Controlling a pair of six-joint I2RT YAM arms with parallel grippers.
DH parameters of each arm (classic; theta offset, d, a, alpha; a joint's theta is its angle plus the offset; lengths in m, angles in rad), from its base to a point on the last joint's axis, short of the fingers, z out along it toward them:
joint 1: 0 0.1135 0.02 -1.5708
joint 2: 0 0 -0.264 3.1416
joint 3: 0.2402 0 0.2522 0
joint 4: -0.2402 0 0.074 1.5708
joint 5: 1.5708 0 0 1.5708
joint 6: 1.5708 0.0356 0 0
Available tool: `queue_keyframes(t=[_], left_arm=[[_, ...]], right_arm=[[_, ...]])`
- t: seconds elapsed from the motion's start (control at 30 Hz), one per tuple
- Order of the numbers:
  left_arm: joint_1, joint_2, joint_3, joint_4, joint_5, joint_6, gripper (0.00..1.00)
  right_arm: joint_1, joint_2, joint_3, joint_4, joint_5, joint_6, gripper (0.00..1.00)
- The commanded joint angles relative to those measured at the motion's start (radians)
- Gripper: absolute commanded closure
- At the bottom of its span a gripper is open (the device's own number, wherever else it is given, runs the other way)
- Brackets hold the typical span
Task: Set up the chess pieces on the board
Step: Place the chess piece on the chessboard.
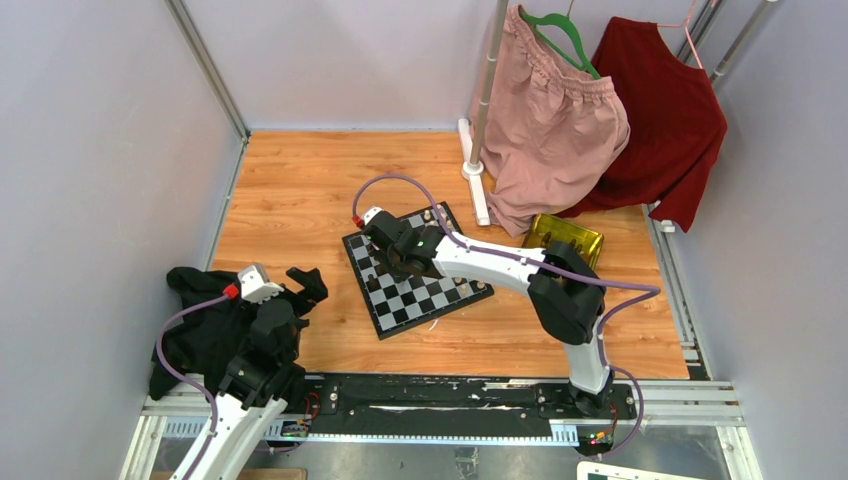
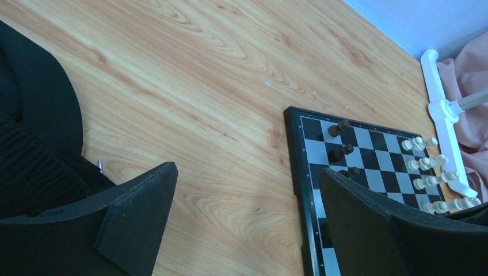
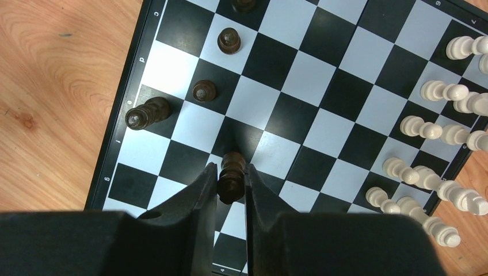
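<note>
The black-and-white board [image 1: 428, 297] lies at mid-table, turned at an angle. My right gripper [image 3: 230, 168] hovers over its left half [image 1: 398, 262], shut on a dark brown chess piece [image 3: 231, 179] held upright between the fingers. Several other dark pieces [image 3: 204, 90] stand on squares near the board's left edge [image 3: 124, 123]. Cream-white pieces [image 3: 437, 90] line the opposite side. My left gripper [image 1: 305, 283] is open and holds nothing. It hangs over bare wood left of the board [image 2: 374, 144], fingers [image 2: 138, 213] wide apart; dark pieces [image 2: 340, 152] show beyond it.
A black cloth [image 1: 195, 325] is heaped at the near left beside the left arm. A gold tray [image 1: 568, 238] sits right of the board. A clothes rack's white foot [image 1: 477, 185] stands behind the board, with a pink garment [image 1: 550, 120] and a red one [image 1: 665, 120] hanging.
</note>
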Motion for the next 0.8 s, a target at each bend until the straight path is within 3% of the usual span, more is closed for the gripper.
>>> queue_keyframes(t=[0.0,0.77], left_arm=[[-0.006,-0.043,-0.013,0.003,-0.009,0.004,0.0],[-0.006,-0.037,-0.016,0.011,-0.005,0.009,0.0]], right_arm=[[0.013,0.021,0.021,0.019,-0.01,-0.014,0.98],[0.014,0.036,0.002,0.052,-0.018,-0.019,0.86]])
